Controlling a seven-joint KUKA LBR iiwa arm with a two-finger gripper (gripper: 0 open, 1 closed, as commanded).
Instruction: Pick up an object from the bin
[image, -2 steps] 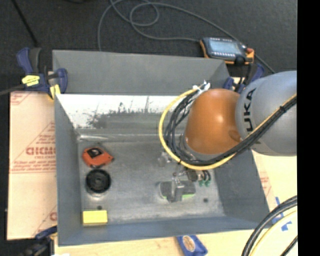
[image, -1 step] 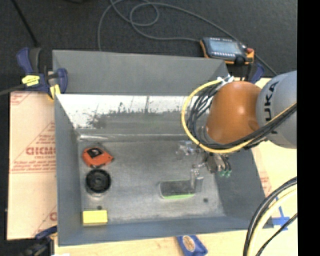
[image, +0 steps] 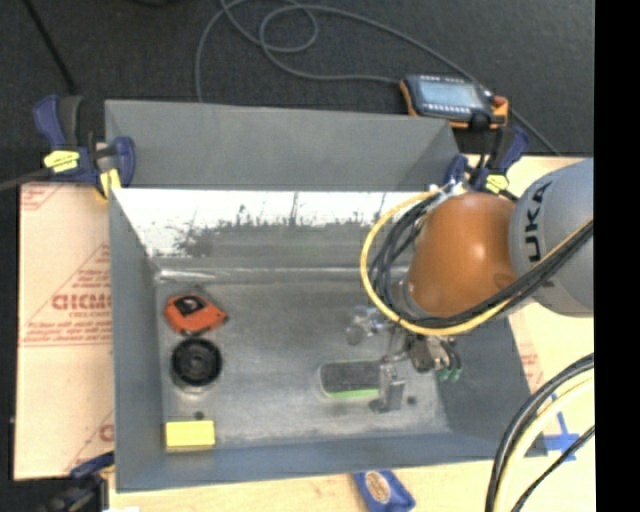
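From where I stand, the arm (image: 560, 240) leans in over the right-hand rim of the grey bin (image: 270, 165). Its orange cover (image: 455, 265) and a loop of cables (image: 375, 255) hang above the floor. The end effector (image: 392, 392) sits low at the right end of a flat dark slab (image: 348, 379) with a green edge. That slab lies alone on the bin floor, right of centre and toward the front wall. I judge it the likeliest pick, being the only thing close by. Whether the end effector is apart, together or clamped on the slab, I cannot tell; the wrist hardware hides that spot. The other pieces lie well apart along the left side, out of the way. They are an orange, roundish thing (image: 193, 312), a black round thing (image: 196, 361) just in front of it, and a yellow block (image: 189, 434) in the front-left corner. The only lettering I can read is "UKA" on the arm's grey casing. Nothing on the bin's things is legible.
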